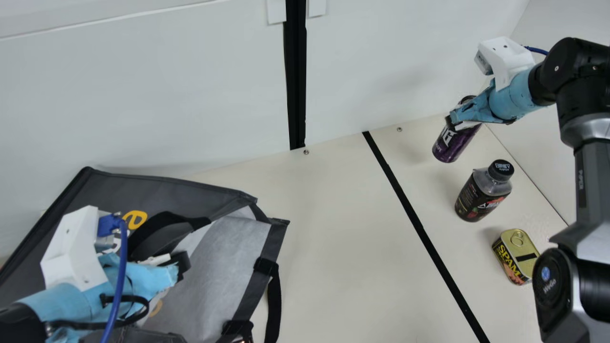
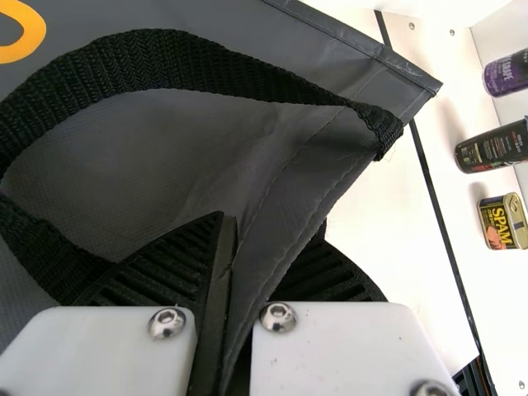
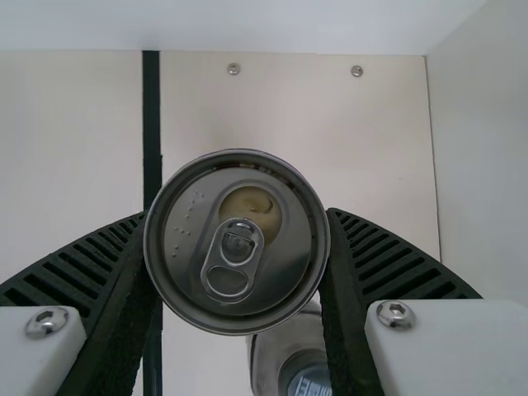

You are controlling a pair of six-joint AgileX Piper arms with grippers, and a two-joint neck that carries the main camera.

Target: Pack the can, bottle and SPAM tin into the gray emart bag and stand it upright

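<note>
A black upright strip [image 1: 296,85] divides the white back wall [image 1: 143,95], its foot meeting the cream table [image 1: 333,214]. Right of the strip, a black line [image 1: 414,214] crosses the tabletop; farther right stands a white side wall [image 1: 562,19].

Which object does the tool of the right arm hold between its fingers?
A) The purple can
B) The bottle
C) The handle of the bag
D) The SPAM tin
A: the right tool has one finger on each side of the purple can, while the bottle and the SPAM tin stand apart from it.
</note>
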